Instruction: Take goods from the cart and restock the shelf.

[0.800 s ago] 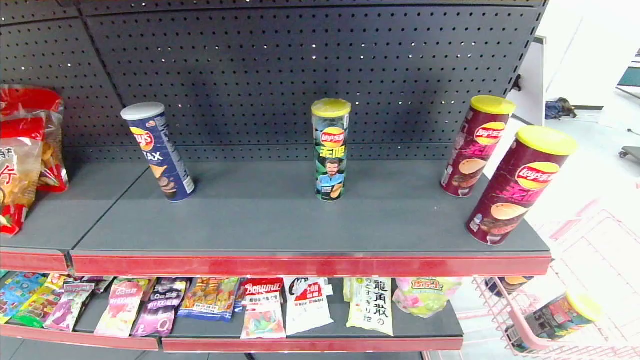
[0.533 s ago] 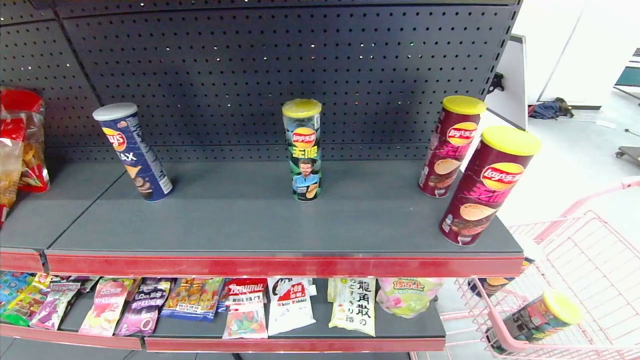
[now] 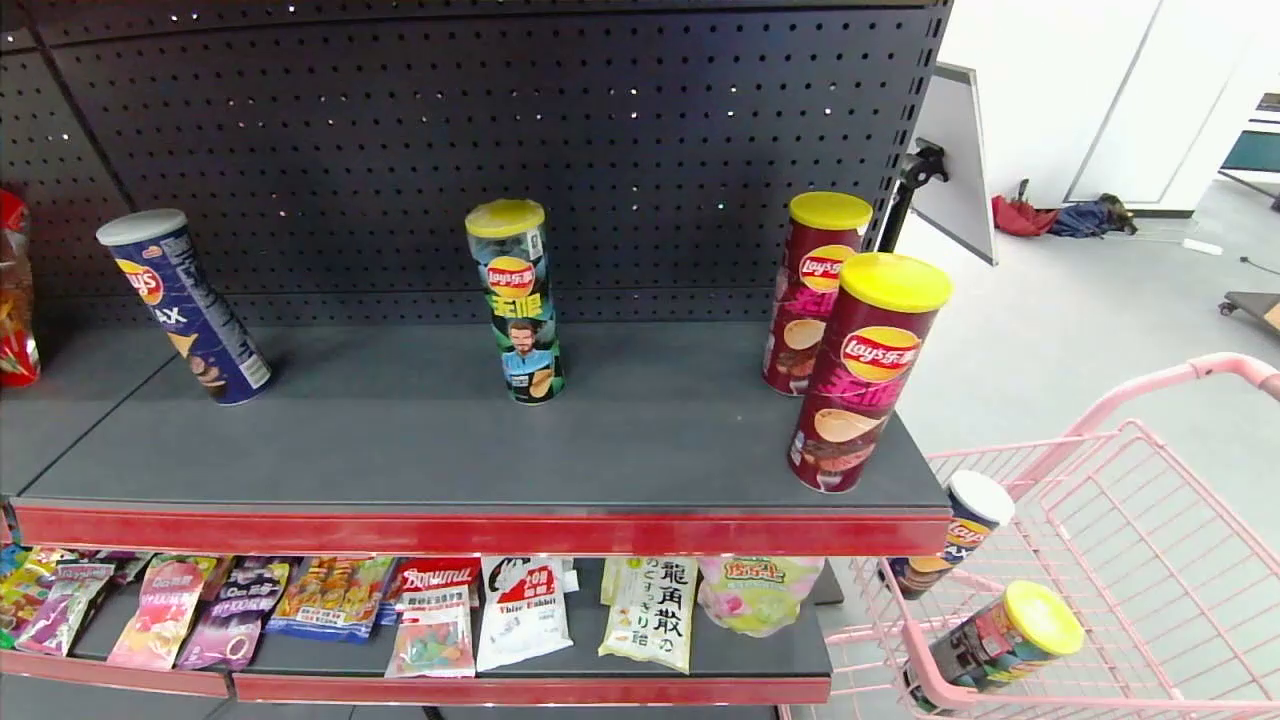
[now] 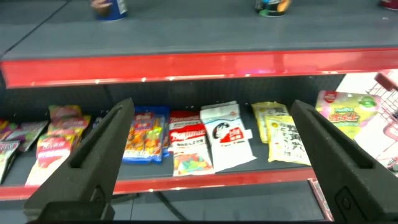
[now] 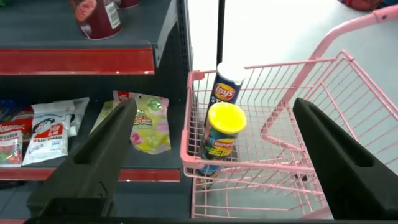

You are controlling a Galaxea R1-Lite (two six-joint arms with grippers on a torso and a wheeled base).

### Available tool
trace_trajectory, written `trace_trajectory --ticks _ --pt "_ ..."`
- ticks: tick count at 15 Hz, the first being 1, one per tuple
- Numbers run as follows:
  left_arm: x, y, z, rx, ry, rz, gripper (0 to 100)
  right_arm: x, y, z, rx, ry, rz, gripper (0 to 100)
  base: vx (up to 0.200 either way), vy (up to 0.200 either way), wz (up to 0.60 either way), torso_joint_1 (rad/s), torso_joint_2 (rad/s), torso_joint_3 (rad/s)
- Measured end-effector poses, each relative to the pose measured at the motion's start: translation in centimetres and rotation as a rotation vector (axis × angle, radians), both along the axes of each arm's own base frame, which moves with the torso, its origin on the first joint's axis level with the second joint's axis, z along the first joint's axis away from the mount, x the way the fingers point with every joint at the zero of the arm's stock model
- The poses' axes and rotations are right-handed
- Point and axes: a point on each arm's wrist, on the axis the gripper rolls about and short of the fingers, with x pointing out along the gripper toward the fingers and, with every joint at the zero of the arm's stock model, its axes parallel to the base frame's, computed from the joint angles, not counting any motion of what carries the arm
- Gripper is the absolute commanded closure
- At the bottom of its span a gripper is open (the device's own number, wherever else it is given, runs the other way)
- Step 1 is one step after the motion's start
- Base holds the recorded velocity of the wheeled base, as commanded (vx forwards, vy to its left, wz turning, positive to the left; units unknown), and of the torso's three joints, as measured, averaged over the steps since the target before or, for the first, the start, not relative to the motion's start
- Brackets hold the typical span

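The upper shelf (image 3: 400, 440) serves as the reference. At its left end a red snack bag (image 3: 12, 290) is cut off by the frame, so only a sliver shows. Below the upper shelf, its red front lip (image 3: 480, 530) hides the tops of the snack bags (image 3: 520, 620) lying in a row.

Just past the upper shelf's right end sits the pink cart (image 3: 1150, 520), its far side running out of view. In the cart corner nearest the upper shelf are two cans. The white-lidded can (image 3: 960, 530) is partly covered by the lip's corner and the cart wire. The yellow-lidded can (image 3: 1000, 640) has its base hidden behind the cart's rim. Whether these two stand straight or lean is unclear.

On the upper shelf, a blue can (image 3: 185, 305) stands toward the left rear and a green can (image 3: 518, 300) near the middle. Two maroon cans are at the right end. The front maroon can (image 3: 862, 370) overlaps the rear maroon can (image 3: 815, 290), so I cannot tell whether they touch. The front one is close to the lip and the right corner. Wide bare board lies between the blue and green cans, between the green can and the maroon pair, and along the front strip.

The left gripper (image 4: 211, 106) hangs below the upper shelf's lip, fingers spread wide and empty. The right gripper (image 5: 214, 102) hangs off the upper shelf's right end facing the cart, fingers likewise apart and empty.
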Motion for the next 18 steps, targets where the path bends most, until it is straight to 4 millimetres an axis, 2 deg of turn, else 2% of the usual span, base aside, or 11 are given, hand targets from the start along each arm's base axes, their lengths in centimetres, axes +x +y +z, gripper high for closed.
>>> trace_trajectory --ticks 18 --pt "0.00 0.00 0.01 0.000 -0.001 0.000 0 0.00 0.00 -0.01 0.003 0.001 0.000 0 0.000 0.000 0.00 0.000 0.00 0.000"
